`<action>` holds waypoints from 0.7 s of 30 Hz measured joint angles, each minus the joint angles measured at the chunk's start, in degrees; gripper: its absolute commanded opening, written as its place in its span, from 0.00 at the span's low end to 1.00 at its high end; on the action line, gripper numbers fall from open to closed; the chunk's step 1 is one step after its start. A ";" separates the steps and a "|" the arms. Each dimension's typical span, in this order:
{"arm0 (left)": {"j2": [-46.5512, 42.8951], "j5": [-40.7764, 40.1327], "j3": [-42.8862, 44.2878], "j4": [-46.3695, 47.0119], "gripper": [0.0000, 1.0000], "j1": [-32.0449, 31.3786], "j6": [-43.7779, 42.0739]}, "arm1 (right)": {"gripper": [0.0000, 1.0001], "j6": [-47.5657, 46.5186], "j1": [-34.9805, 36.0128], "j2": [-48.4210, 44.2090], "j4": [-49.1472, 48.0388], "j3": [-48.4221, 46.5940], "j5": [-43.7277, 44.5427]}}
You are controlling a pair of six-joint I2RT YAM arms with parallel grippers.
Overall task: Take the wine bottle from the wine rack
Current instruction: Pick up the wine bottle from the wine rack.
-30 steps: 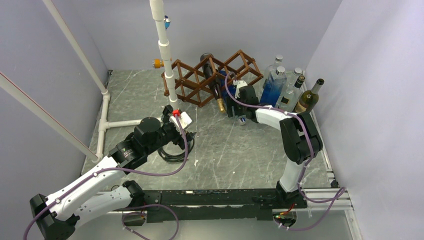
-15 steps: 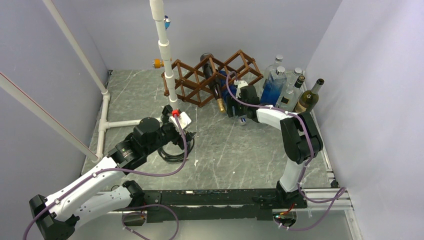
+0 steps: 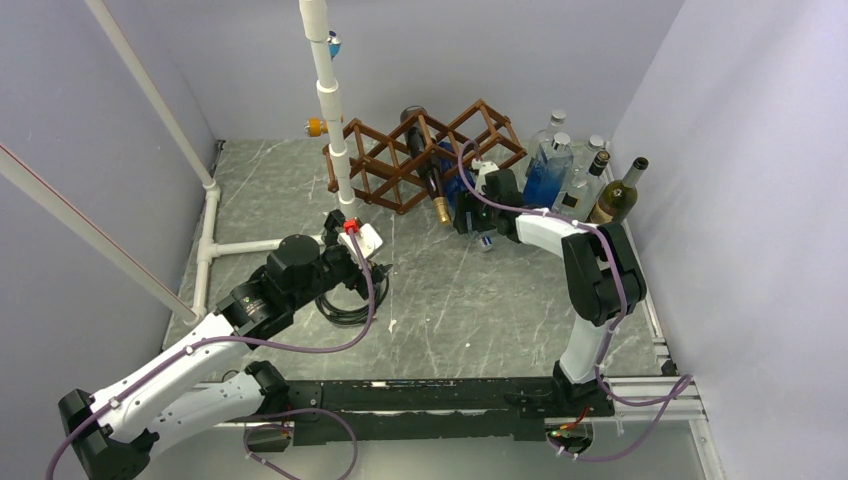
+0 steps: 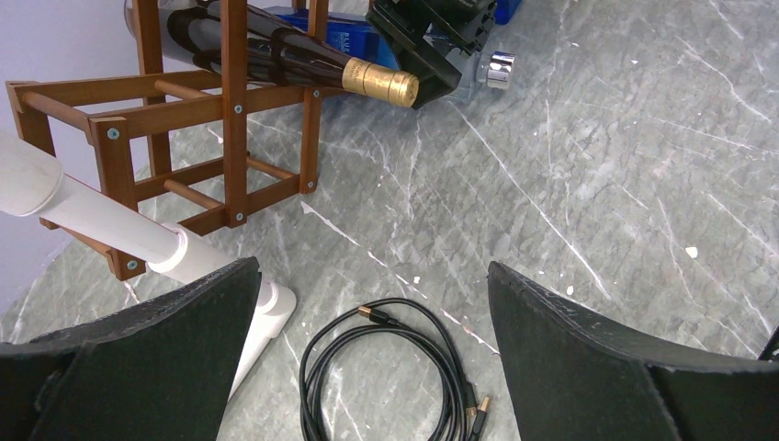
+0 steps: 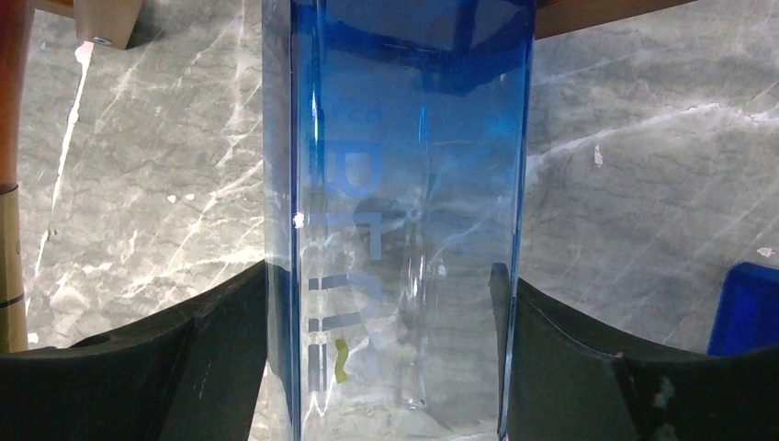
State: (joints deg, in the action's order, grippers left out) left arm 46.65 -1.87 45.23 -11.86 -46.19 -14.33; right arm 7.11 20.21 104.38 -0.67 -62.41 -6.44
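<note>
Right tool [image 5: 381, 276]: clamped on a blue bottle [image 5: 404, 184], one dark finger [image 5: 211, 340] pressed to each flat side, jaws part-way apart with the glass filling the gap. White lettering on the blue glass, grey marble bench [image 4: 597, 184] visible through it. Blue bottle lying low at the front of the wine rack [image 4: 236, 138], silver cap [image 4: 499, 71] pointing out past the tool; whether its far end sits inside a cell, impossible to tell.

Just beside it, a dark wine bottle [image 4: 294, 60] resting slanted in the rack's lattice, gold-foiled neck [image 4: 378, 83] sticking out over the bench and close to the right tool's black body.

Left tool [image 4: 367, 276]: spread as wide as it goes, empty, touching nothing. Held above the bench, in front of the rack's left end. Under it a coiled black cable [image 3: 345, 308], and next to that a white pipe [image 4: 101, 216] running down to the bench.

Several upright bottles [image 3: 580, 170] grouped in the far right corner, right of the rack.
</note>
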 measured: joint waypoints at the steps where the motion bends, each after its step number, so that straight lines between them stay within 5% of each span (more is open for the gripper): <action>1: 0.00 0.00 0.00 0.00 0.99 0.00 0.00 | 0.57 0.02 -0.04 0.09 0.20 -0.17 -0.15; 8: 0.00 0.00 0.00 0.00 0.99 0.00 0.00 | 0.58 0.46 -0.66 0.55 0.61 -0.63 -1.73; 11: 0.00 0.00 0.00 0.00 0.99 0.00 0.00 | 0.47 0.46 -0.85 0.63 0.63 -0.70 -2.23; 16: 0.00 0.00 0.00 0.00 0.99 0.00 -0.02 | 0.08 0.13 -0.96 0.63 0.72 -0.70 -2.56; 21: 0.00 0.00 0.00 0.00 0.99 0.00 0.00 | 0.03 -0.48 -1.01 0.57 1.05 -0.70 -2.56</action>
State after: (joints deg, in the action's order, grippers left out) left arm 46.65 -1.87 45.23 -11.86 -46.19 -14.33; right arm 6.63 19.20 104.95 0.38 -63.11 -8.99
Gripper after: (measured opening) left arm 0.992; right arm 0.784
